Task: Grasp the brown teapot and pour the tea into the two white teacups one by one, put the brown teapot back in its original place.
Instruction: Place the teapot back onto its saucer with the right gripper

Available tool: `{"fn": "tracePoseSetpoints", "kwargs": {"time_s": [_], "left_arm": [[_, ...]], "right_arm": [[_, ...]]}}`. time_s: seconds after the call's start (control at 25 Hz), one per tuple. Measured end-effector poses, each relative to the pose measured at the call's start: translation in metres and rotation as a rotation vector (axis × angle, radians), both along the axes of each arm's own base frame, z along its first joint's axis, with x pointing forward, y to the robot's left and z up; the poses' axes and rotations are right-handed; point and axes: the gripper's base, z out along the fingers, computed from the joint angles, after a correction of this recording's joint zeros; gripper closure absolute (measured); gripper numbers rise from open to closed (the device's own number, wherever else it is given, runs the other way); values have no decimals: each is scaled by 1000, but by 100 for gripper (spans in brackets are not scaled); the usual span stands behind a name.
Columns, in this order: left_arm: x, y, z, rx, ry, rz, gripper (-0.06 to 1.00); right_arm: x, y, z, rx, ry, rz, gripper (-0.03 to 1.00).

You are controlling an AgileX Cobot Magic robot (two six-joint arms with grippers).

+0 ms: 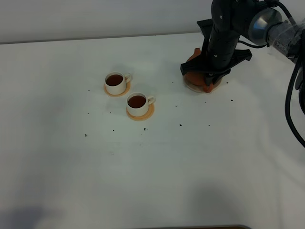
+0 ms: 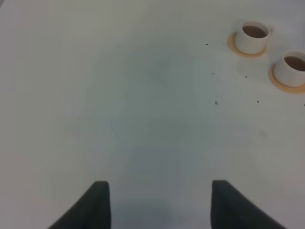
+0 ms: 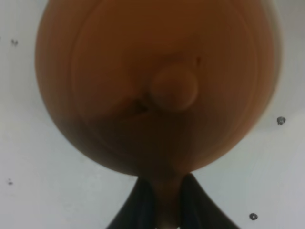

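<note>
On beige saucer (image 1: 193,88): squat terracotta-brown teapot (image 3: 157,86) w/ knobbed lid, upright.

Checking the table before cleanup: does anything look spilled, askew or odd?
Small dark specks are scattered over the white table around the two teacups and near the teapot, like stray drips or tea leaves. Both cups sit upright on their coasters, tea inside, no puddle.

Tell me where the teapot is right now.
In the high view the teapot sits far right on its saucer, under the right gripper, which is shut on its handle, well right of both cups.
</note>
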Motion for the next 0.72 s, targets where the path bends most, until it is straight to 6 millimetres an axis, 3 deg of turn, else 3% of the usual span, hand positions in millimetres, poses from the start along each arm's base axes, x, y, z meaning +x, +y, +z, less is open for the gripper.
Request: {"fn": "tracePoseSetpoints", "kwargs": {"time_s": [0.4,0.72], "left_arm": [[0,0,0,0,0,0,47],[0,0,0,0,0,0,47]], "right_arm": [[0,2,-1,21,12,3,84],[0,2,-3,16,16,7,55]]}}
